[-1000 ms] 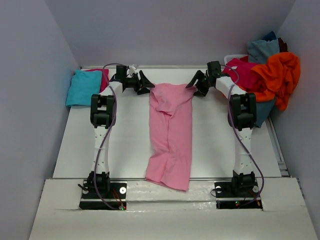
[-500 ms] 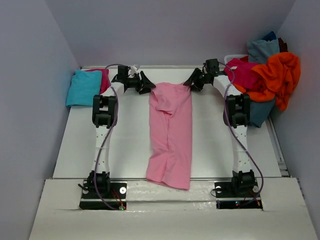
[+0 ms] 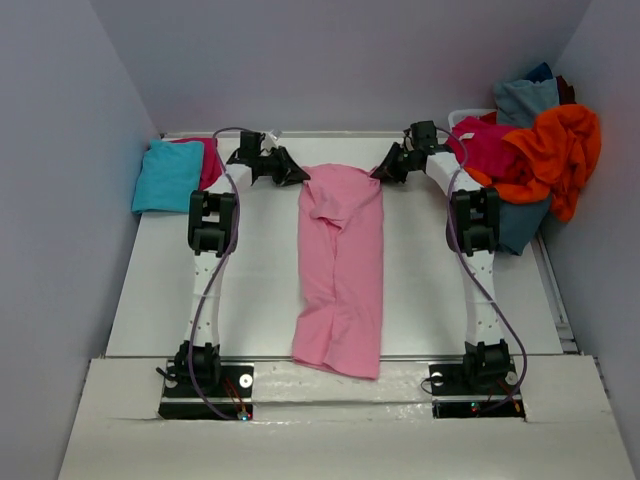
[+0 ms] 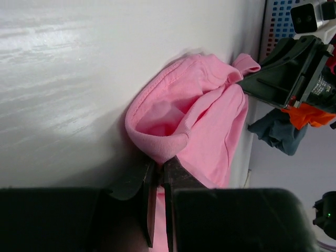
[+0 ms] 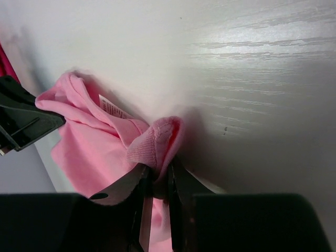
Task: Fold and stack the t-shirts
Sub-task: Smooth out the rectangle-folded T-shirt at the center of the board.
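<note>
Left fingers and right fingers have pinched the pink t-shirt.

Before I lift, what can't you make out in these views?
- Top view: the pinches on the pink shirt, covered by the left gripper and right gripper.
- Wrist views: the shirt's near end, hidden behind the gripper bodies.
- Top view: shirt count in the right pile, overlapping.
</note>
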### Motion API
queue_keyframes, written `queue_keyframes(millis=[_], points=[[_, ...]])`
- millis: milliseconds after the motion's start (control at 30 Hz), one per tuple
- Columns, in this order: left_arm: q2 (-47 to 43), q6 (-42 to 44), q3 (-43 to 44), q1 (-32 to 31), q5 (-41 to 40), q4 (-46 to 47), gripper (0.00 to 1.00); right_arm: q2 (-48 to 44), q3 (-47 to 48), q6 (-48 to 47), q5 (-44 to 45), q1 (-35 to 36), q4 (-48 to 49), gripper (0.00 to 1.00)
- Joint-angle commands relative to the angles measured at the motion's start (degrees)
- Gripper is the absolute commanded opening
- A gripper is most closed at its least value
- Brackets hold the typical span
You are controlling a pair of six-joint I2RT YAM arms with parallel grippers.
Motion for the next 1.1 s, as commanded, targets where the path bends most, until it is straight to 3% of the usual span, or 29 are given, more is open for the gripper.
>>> queue_keyframes(millis=[0, 200, 500, 1067], points=[[-0.7, 3.9, 3.8, -0.3, -6.1, -1.6, 0.15, -0.1, 2.4, -3.2, 1.2, -0.2, -0.7, 0.18], [-1.3, 5.5, 6.0, -0.3, -8.3, -0.6, 0.13, -2.7, 2.0, -5.2, 3.8, -0.2, 2.4, 0.18], [-0.9, 7.1, 9.7, -0.3, -8.8, 0.2, 0.13, -1.1, 11.8, -7.6, 6.9, -0.2, 1.3, 0.2], [-1.5, 7.7, 12.8, -0.3, -14.3, 3.5, 0.17, 0.6, 14.3, -8.9, 8.4, -0.2, 3.5, 0.26]])
